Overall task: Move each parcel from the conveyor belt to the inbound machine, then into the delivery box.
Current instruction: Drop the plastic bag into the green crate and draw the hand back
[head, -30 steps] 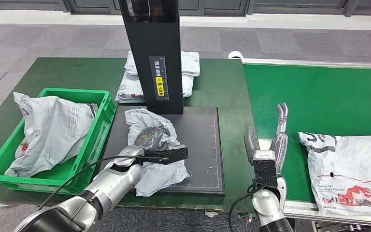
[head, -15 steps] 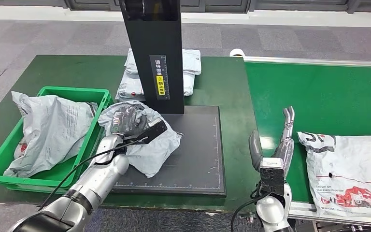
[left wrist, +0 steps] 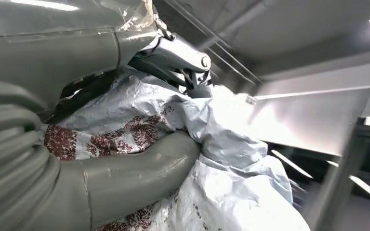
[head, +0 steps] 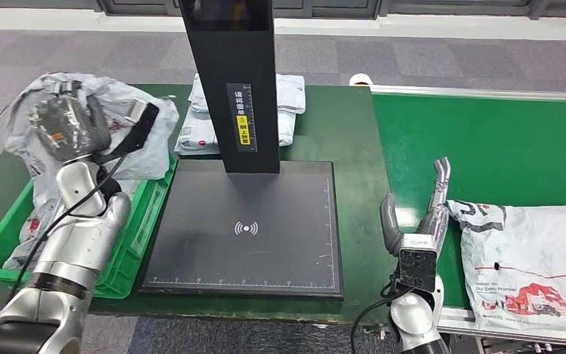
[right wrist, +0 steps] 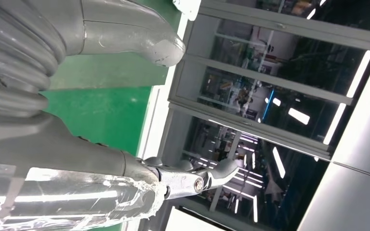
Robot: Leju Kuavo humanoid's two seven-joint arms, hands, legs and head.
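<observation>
Item: crumpled grey plastic mailer parcel (head: pixel 110 118), bunched in the grip of the left hand (head: pixel 63 127), thumb and fingers closed around it; loose film drapes beyond the fingers on every side. Raised above the green slatted plastic delivery box (head: pixel 144 221), which lies directly beneath the hand.

Item: second grey mailer (head: pixel 40 214), already in the box, below the hand.

Item: flat black inbound machine pad with upright black column (head: pixel 247 228), off to the hand's inner side, bare.

Item: right hand (head: pixel 416 221), fingers spread and upright, holding nothing; white printed mailer (head: pixel 534 265) lies just beside it on the green conveyor belt (head: pixel 486 140).

Risks, judged:
- Slack film could slip from the grip and fall early.
- Released off-centre, the parcel may catch the box rim and spill onto the table.
- Trailing folds may snag the fingers on opening.
</observation>
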